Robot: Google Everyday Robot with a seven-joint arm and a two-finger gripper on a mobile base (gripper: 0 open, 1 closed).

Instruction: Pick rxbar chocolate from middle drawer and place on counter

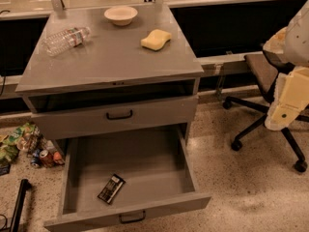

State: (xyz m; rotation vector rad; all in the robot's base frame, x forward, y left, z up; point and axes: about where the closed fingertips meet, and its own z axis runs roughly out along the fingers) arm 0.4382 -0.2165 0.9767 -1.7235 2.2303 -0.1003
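Camera view looks down on a grey cabinet from the front. The middle drawer (pixel 145 161) is pulled far out toward me, and the rxbar chocolate (pixel 111 188) lies flat on its floor, near the front wall and left of centre, turned at a slant and touching none of the walls. Above it sits another drawer front (pixel 159 111) with a small black handle, out only a little way.

On the counter (pixel 111 62) are three things, well apart from each other: a pale bowl (pixel 120 15) at the back, a yellow sponge (pixel 156 39) right of the middle, and a clear water bottle (pixel 65 40) lying on its side at the left.

The gripper (pixel 284 109) hangs off at the right edge of the view (a cream-coloured block below the white arm), in front of an office chair (pixel 263 74), well away from drawer and bar. How its jaws stand I cannot tell.

Snack bags (pixel 14 141) and cans (pixel 46 157) lie on the speckled floor (pixel 241 182) left of the cabinet.
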